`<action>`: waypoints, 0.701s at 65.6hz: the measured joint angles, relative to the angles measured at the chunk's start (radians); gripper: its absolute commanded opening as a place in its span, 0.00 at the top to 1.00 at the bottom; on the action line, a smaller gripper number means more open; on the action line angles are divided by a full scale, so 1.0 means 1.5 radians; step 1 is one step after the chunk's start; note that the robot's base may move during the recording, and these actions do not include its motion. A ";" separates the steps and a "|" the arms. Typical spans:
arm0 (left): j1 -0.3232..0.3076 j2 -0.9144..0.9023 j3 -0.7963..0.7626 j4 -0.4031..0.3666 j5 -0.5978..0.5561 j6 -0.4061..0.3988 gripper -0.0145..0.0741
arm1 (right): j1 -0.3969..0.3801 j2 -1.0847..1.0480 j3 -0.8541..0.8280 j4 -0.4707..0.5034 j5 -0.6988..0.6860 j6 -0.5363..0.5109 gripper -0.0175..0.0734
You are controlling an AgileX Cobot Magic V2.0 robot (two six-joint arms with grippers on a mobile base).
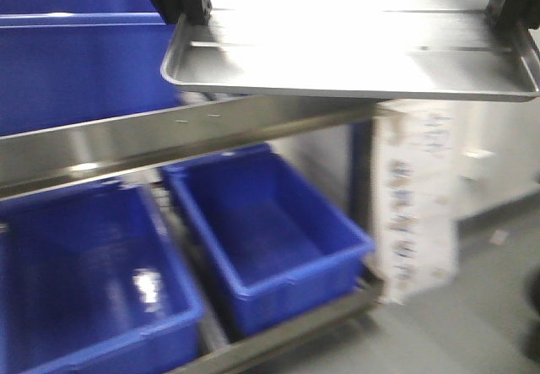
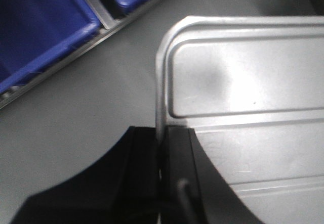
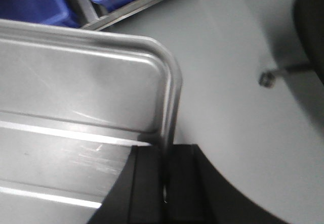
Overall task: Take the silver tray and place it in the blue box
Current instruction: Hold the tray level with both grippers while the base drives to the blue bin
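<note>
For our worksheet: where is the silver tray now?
Front view, upper right: silver tray clamped between left gripper and right gripper, over floor, short of the blue box.

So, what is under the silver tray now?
Grey floor shows past the tray edges; a blue box sits lower, to one side. Straight beneath is covered by the tray.

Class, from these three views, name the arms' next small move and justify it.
Probably carry the silver tray forward, level, toward the blue box. The left gripper and right gripper each clamp one end rim, and the wrist views show grey floor beneath it, the box further ahead.
</note>
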 measured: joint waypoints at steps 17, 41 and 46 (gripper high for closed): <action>0.000 0.000 0.000 0.000 0.000 0.000 0.95 | 0.000 0.000 0.000 0.000 0.000 0.000 0.74; 0.000 0.000 0.000 0.000 0.001 0.000 0.95 | 0.000 0.000 0.000 0.000 0.000 0.000 0.74; 0.000 0.000 0.000 0.000 0.001 0.000 0.95 | 0.000 0.000 0.000 0.000 0.000 0.000 0.74</action>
